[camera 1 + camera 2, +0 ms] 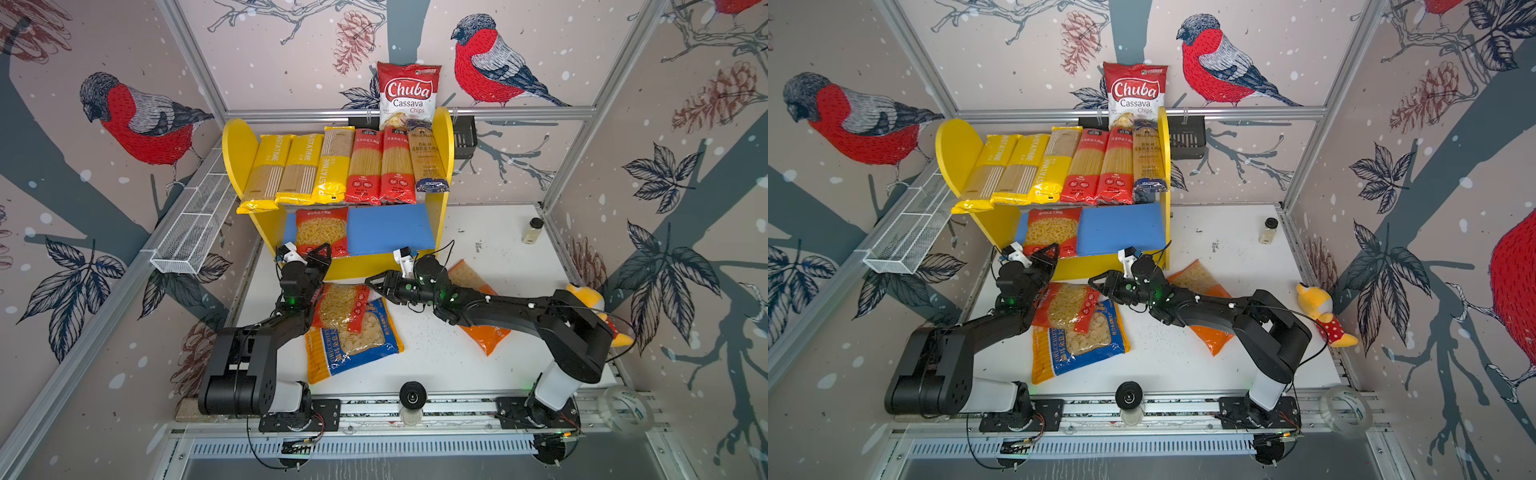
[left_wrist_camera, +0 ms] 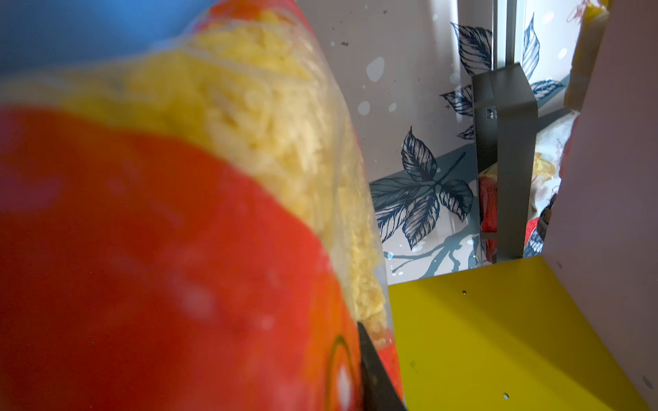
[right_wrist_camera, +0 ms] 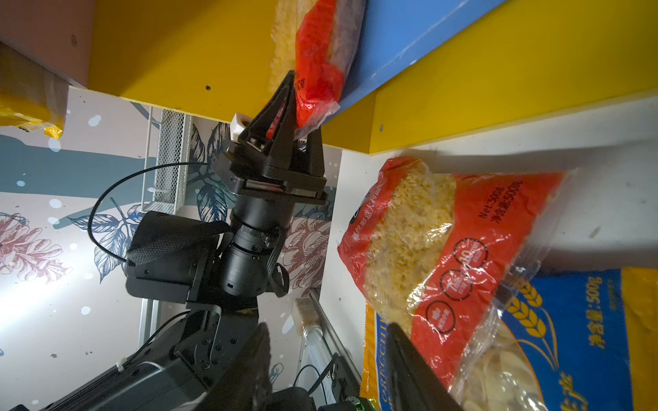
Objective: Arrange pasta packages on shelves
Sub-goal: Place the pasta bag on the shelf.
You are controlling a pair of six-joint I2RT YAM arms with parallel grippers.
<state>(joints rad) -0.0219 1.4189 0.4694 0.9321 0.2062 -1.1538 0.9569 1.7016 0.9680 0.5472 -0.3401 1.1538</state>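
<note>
The shelves [image 1: 237, 141] stand at the back, with several long yellow, red and dark-blue spaghetti packs [image 1: 332, 166] lying across the upper board. On the blue lower board [image 1: 390, 228] lies a red pasta bag [image 1: 322, 230]. My left gripper [image 1: 320, 251] is shut on its near edge, which the right wrist view shows too [image 3: 301, 106]. That bag [image 2: 178, 249] fills the left wrist view beside one finger [image 2: 374, 373]. My right gripper [image 1: 372, 284] hovers open and empty over a second red bag [image 1: 340, 307] that rests on a blue-yellow bag [image 1: 357, 345]. An orange bag [image 1: 490, 336] lies under the right arm.
A Chuba chips bag [image 1: 409, 93] stands behind the shelves beside a black basket [image 1: 463, 139]. A white wire basket [image 1: 195, 224] hangs on the left wall. A spice jar [image 1: 532, 230], a plush toy [image 1: 598, 307] and a tape roll [image 1: 627, 409] sit along the right side.
</note>
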